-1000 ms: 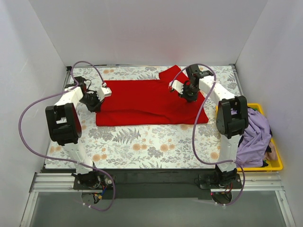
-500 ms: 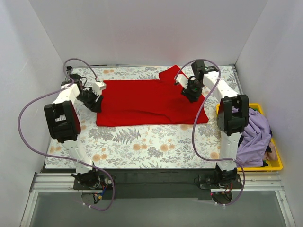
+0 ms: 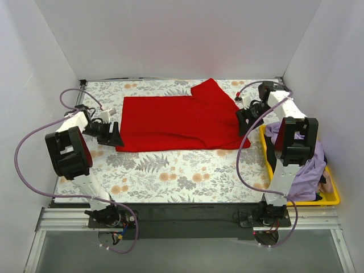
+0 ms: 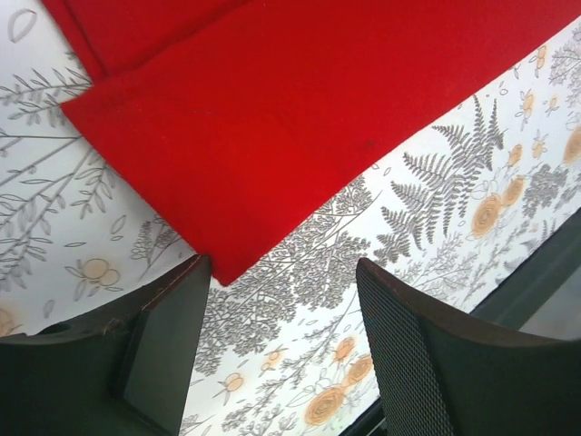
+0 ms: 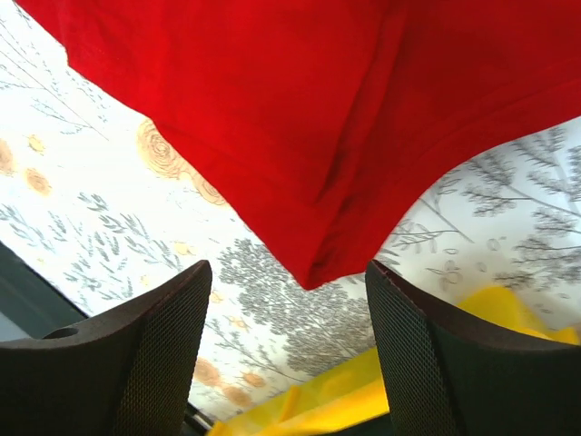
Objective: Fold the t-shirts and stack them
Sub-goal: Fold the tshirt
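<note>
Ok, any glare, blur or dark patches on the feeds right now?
Top external: evenly lit, sharp, soft shadows only; the red t-shirt is so saturated its folds barely show. Left wrist: shirt and floral tablecloth crisp, left end effector nearly black. Right wrist: tablecloth washed out at left, right end effector dark too.

You have a bright red cloth t-shirt (image 3: 182, 122), plain and unpatterned. The worktop (image 3: 170, 170) is white, printed with grey ferns, leaves and pale orange flowers. The crumpled cloth shirt (image 3: 310, 166) is pale lilac, also plain; the plastic bin (image 3: 334, 197) is solid yellow.
</note>
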You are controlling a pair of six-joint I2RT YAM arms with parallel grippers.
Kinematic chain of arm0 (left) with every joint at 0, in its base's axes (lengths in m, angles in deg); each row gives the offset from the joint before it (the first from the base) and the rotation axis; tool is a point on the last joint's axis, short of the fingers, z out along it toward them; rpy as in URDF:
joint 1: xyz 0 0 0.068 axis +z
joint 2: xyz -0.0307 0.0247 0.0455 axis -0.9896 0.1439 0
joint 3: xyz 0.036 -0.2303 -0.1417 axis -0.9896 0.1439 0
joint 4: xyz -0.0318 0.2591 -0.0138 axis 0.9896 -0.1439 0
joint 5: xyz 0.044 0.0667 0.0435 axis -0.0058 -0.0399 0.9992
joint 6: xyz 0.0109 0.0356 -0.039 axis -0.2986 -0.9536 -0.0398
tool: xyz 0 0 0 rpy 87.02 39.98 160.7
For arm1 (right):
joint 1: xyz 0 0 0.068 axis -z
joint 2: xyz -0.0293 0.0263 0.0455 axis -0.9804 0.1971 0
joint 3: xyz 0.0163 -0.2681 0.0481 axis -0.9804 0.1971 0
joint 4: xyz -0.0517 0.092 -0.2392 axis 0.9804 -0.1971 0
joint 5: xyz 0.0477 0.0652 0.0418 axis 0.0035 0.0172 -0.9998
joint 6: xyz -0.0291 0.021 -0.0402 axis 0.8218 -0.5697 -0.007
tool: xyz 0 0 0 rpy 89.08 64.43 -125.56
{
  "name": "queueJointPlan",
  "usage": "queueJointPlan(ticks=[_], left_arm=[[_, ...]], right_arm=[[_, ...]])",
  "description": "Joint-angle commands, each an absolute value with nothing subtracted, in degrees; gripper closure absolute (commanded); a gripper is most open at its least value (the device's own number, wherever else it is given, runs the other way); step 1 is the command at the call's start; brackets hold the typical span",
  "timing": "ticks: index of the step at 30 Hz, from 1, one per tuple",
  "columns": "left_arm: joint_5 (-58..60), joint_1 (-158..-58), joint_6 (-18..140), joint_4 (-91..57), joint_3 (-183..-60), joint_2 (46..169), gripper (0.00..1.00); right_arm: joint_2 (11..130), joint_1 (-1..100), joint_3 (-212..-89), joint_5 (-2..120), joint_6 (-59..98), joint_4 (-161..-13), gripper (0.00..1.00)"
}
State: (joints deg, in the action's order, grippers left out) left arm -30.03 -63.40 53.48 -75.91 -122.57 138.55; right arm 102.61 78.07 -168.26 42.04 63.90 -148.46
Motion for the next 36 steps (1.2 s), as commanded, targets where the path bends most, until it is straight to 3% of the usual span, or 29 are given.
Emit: queueJointPlan(ticks=[1, 18, 22, 25, 31, 36], left_arm=[[-32.37, -63.53, 58.14, -73.51, -121.35, 136.53, 0.37], [-31.14, -63.53, 61.39, -69.21, -119.14, 138.02, 0.39], [-32.11, -63.53, 61.75, -69.47, -120.20, 138.82, 0.44], [-30.28, -63.53, 62.45, -68.95, -120.64, 139.26, 0.47], [-25.88, -63.62, 63.68, -67.72, -120.29, 139.08, 0.42], [-27.36, -63.53, 63.59, -68.24, -120.20, 139.26, 0.42]], right_arm=[[102.80, 78.10, -167.25, 38.69, 61.03, -149.22, 0.28], [105.96, 78.10, -162.59, 42.03, 59.80, -145.52, 0.42], [105.96, 78.10, -162.50, 42.03, 59.62, -145.44, 0.51], [106.23, 78.10, -162.24, 42.64, 59.80, -145.61, 0.52], [106.58, 78.02, -162.33, 42.20, 59.71, -145.52, 0.53], [106.58, 78.10, -162.15, 41.76, 59.62, -145.52, 0.62]])
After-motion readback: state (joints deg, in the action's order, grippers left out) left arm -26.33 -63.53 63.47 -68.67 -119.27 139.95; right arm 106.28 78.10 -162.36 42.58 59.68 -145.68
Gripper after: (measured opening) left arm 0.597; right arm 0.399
